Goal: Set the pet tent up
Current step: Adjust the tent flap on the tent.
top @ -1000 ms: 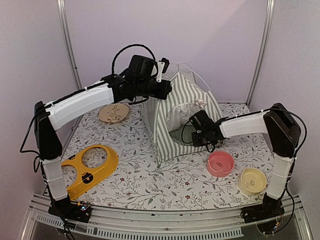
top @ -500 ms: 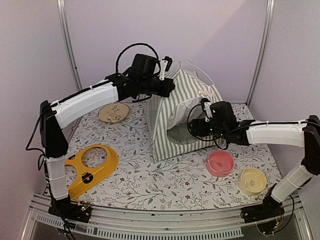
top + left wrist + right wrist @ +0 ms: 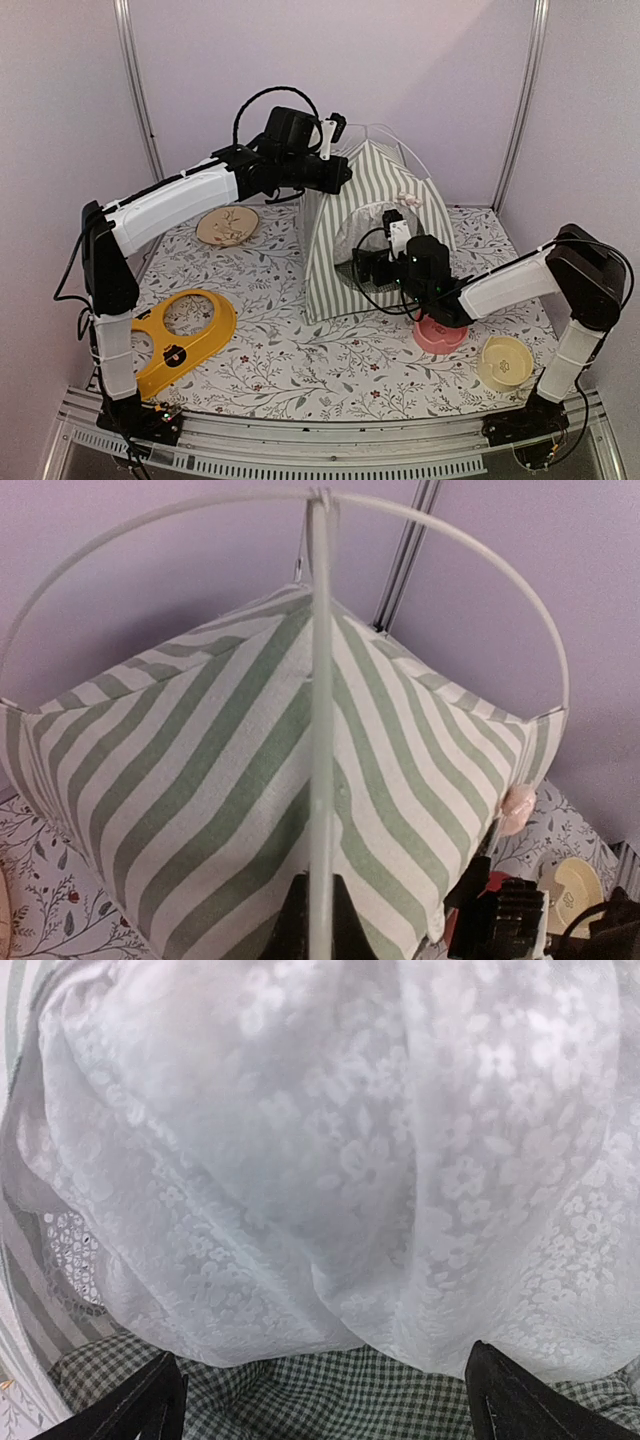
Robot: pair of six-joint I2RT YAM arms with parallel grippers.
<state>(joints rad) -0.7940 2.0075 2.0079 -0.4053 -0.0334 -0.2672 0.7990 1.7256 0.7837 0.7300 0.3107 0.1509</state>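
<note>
The pet tent (image 3: 345,250), green-and-white striped, stands upright at the back middle of the table. Its thin white poles (image 3: 320,680) arch over the peak. My left gripper (image 3: 338,172) is at the peak, shut on the pole (image 3: 398,150); in the left wrist view that gripper (image 3: 320,925) clamps the pole above the striped roof (image 3: 200,780). My right gripper (image 3: 375,268) is open at the tent's doorway. In the right wrist view its fingers (image 3: 150,1405) stand wide apart, with the white lace curtain (image 3: 330,1140) ahead and the green checked cushion (image 3: 320,1390) below, and nothing is held.
A pink bowl (image 3: 440,338) lies partly under my right arm, and a cream bowl (image 3: 505,362) sits at the front right. A yellow feeder tray (image 3: 180,340) is at the front left, with a beige dish (image 3: 227,226) behind it. Metal frame posts (image 3: 135,90) flank the back wall.
My right gripper has opened and let go, and it has shifted higher and leftward at the tent's doorway. The left gripper has kept its grip on the pole, almost still.
</note>
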